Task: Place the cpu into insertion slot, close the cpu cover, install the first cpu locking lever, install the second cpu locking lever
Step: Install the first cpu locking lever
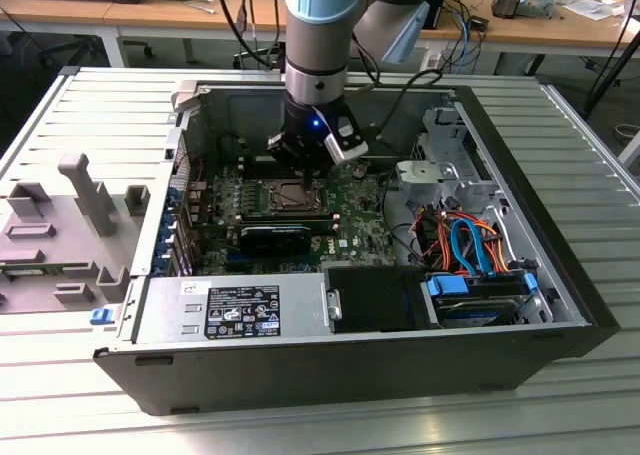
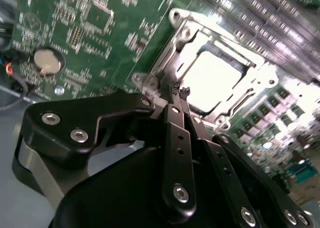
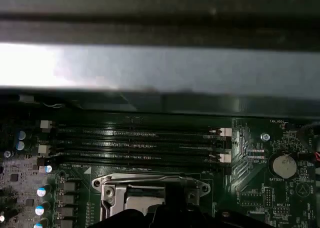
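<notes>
The green motherboard [image 1: 350, 215] lies inside an open computer case. Its insertion slot [image 1: 290, 197] sits just below my gripper [image 1: 300, 153] in the exterior view. In the second wrist view the cpu [image 2: 212, 80] lies flat in the slot, glaring bright, and the silvery cpu cover [image 2: 225, 35] frames it and looks laid down over it. My gripper [image 2: 179, 91] is shut, its black tips at the socket's edge beside the cpu, and I see nothing between them. The first wrist view shows the cover [image 3: 112, 192] with a thin wire lever [image 3: 150, 178] along its edge.
Black memory slots [image 3: 140, 143] run beside the socket, and a coin battery [image 2: 48, 61] sits further off. A power supply [image 1: 230, 310], a drive bay [image 1: 475, 295] and orange and blue cables [image 1: 465, 240] crowd the case. A grey fixture [image 1: 80, 205] stands outside it.
</notes>
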